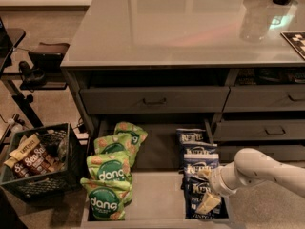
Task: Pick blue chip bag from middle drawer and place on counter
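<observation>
Several blue chip bags (198, 151) lie in a row along the right side of the open middle drawer (153, 197). My gripper (206, 189) reaches in from the right, low over the nearer bags, on the end of a pale arm. It is open, with one fingertip (208, 203) on the near side of a blue bag (196, 188) and the other on its far side. The bag still lies in the drawer. The glossy grey counter (181, 23) spreads above the cabinet.
Several green "dang" bags (108, 170) fill the drawer's left side. A shut drawer (155, 99) sits above, and narrower drawers (276, 130) to the right. A black crate of snacks (38, 163) stands on the floor at left. A checkered board (295, 39) lies on the counter's right edge.
</observation>
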`<state>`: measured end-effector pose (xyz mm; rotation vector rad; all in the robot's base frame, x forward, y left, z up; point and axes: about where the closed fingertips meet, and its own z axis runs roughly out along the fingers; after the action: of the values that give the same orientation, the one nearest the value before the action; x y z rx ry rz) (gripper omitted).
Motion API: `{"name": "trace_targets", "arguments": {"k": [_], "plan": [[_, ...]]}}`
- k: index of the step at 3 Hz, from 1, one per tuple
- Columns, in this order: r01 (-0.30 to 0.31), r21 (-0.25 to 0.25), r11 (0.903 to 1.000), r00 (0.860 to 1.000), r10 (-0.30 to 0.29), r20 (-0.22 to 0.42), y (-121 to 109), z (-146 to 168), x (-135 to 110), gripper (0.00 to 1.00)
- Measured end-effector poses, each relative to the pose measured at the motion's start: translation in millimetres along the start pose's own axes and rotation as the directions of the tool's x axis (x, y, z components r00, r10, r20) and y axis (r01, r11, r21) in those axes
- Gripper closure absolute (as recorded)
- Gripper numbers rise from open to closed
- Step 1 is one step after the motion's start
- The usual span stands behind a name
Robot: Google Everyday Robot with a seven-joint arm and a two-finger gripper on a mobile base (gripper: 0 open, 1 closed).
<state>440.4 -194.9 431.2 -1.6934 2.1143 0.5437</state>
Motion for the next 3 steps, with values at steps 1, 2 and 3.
{"name": "trace_targets", "arguments": {"k": [1,2,3], "plan": [[0.0,0.0,1.0,1.0,0.0,0.0,0.1,0.2,0.0,0.42],[0.0,-0.001,1.0,1.0,0.0,0.0,0.1,0.3,0.0,0.65],[0.0,-0.001,1.0,1.0,0.0,0.0,0.2,0.1,-0.1,0.89]]}}
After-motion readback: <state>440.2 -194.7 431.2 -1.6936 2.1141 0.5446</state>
